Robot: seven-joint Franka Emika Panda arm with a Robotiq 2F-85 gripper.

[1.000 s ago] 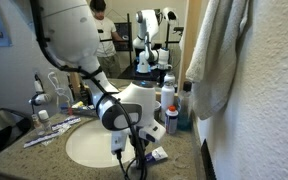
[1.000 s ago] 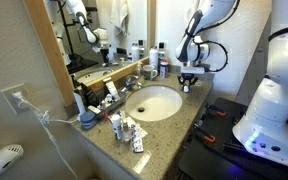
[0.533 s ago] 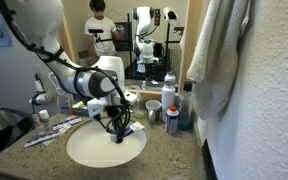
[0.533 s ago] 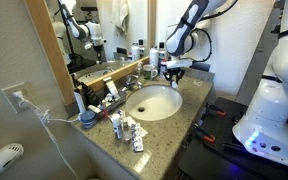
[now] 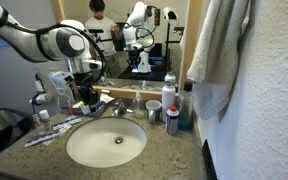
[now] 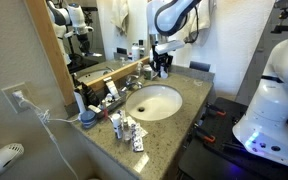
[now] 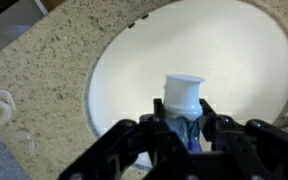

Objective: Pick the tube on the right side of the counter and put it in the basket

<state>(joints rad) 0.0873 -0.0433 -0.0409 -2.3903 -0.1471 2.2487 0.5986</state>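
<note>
The tube (image 7: 184, 92) is riding in the gripper (image 7: 184, 122), cap pointing away from the wrist camera. The claw is clamping it across the body, with fingers (image 7: 152, 128) snug on either side and no gap showing. In the wrist view it is hanging over the white sink (image 7: 124, 60), with the speckled counter (image 7: 34, 75) off to one side.

In both exterior views the arm is reaching toward the back of the counter by the mirror. There the gripper (image 5: 84, 90) is hovering above the sink, clear of the surface. The basket I'm not managing to pick out with certainty among the dark shapes back there.

This is looking like the carry, with the drop not yet made. Doing it well, I'd say, is about four things:
- Keep the clamp firm, so the slick tube isn't sliding.
- Stay high enough to clear the faucet and the white bottle (image 5: 170, 100).
- Centre over the basket's open middle before lowering.
- Part the claw only once the tube is sitting low inside, so it lies flat rather than catching the rim or bouncing toward the sink.
</note>
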